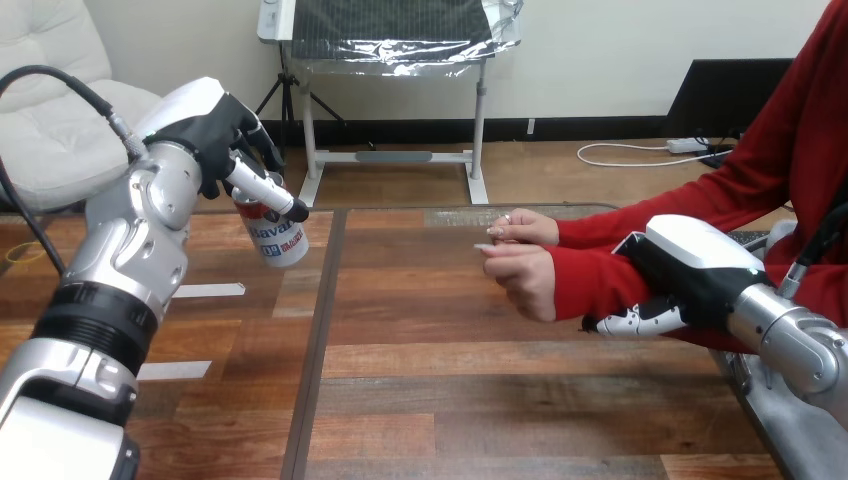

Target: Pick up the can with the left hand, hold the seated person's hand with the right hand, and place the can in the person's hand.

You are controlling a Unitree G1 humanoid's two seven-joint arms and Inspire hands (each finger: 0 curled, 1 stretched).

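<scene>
My left hand [215, 125] holds the can [278, 238] clear of the wooden worktop [450, 380], fingers [262, 185] curled round its upper wall. A thin metal cylinder with smooth printed skin, it is likely light, slick and easily dented, so a firm mid-body wrap suits better than a squeeze. My right hand [690, 270] lies against the person's red sleeve [600, 275]; whether it grips I cannot tell
</scene>
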